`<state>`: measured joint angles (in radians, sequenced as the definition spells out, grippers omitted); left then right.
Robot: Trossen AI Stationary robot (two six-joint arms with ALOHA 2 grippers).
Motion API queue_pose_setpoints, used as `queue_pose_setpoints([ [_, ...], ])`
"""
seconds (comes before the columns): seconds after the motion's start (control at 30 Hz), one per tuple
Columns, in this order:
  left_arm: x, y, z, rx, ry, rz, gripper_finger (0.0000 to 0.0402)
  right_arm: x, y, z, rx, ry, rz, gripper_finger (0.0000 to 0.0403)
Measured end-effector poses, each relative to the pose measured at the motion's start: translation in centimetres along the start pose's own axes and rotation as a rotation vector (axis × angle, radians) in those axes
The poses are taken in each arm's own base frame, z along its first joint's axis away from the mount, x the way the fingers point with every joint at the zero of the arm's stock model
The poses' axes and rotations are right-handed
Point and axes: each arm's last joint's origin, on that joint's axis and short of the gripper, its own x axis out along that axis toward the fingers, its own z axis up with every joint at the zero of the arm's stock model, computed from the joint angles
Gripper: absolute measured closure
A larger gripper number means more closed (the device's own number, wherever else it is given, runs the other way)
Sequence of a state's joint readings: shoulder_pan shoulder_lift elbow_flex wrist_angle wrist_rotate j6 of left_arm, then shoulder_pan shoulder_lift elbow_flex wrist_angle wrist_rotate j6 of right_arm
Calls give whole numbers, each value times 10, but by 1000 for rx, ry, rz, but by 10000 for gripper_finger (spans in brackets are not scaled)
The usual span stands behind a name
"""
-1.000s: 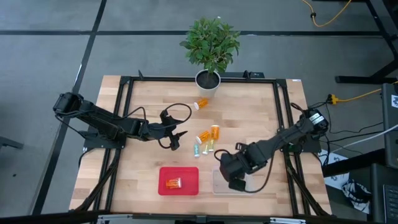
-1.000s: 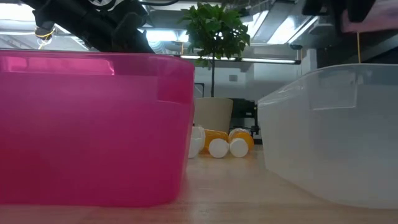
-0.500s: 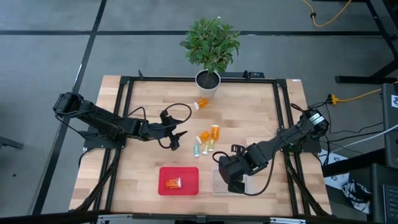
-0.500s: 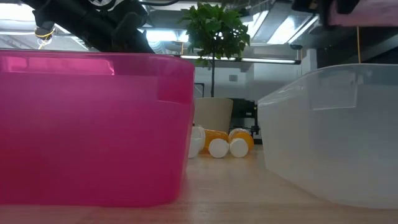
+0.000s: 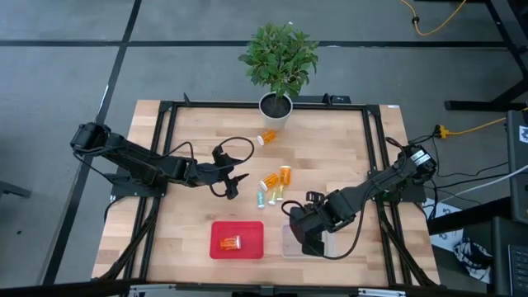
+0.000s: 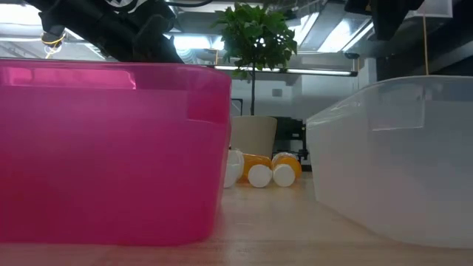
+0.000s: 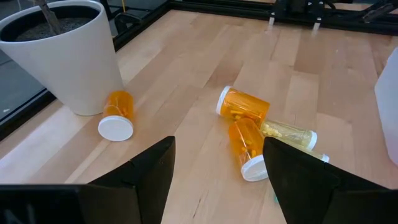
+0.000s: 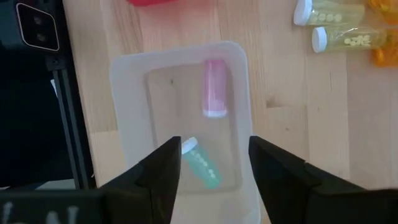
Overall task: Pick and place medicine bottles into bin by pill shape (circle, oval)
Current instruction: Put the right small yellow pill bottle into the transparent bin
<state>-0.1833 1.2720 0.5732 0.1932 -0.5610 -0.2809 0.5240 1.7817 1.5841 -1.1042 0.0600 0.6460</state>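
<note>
My right gripper (image 8: 214, 186) hangs open over the clear bin (image 8: 124, 112), pointing down; a pink bottle (image 8: 215, 87) and a teal bottle (image 8: 202, 163) lie on the bin's floor. In the high view it (image 5: 312, 241) is at the table's near right. My left gripper (image 5: 238, 185) stands open left of a loose cluster of bottles. Its wrist view shows two orange bottles (image 7: 244, 107) (image 7: 249, 146) and a yellowish one (image 7: 289, 132) lying ahead of the fingers, and another orange bottle (image 7: 117, 115) lying against the plant pot (image 7: 59, 53). The red bin (image 5: 237, 239) holds one orange bottle (image 5: 229, 242).
A potted plant (image 5: 279, 58) stands at the table's far edge. A black frame (image 5: 165, 148) runs along the table's sides. Bare wood lies between the cluster and the two bins. From table height, the pink bin (image 6: 111, 148) and the clear bin (image 6: 399, 155) fill the foreground.
My right gripper has opened above the clear bin and let go of the pink bottle. That bottle showed between its fingers at the top of the low view and is gone from there. My left gripper has kept still.
</note>
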Motion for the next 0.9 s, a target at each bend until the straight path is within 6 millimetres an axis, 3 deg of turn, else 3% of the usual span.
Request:
queue_pose_setpoints([
  [0.17, 0, 0, 0, -24, 0, 0, 165, 0, 0, 1, -6, -6, 1, 210],
  [0.47, 0, -1, 0, -80, 9, -25, 165, 0, -2, 2, -203, -47, -66, 210],
  [0.9, 0, -1, 0, -89, 9, -24, 165, 2, -32, 24, -29, -274, -437, 210],
])
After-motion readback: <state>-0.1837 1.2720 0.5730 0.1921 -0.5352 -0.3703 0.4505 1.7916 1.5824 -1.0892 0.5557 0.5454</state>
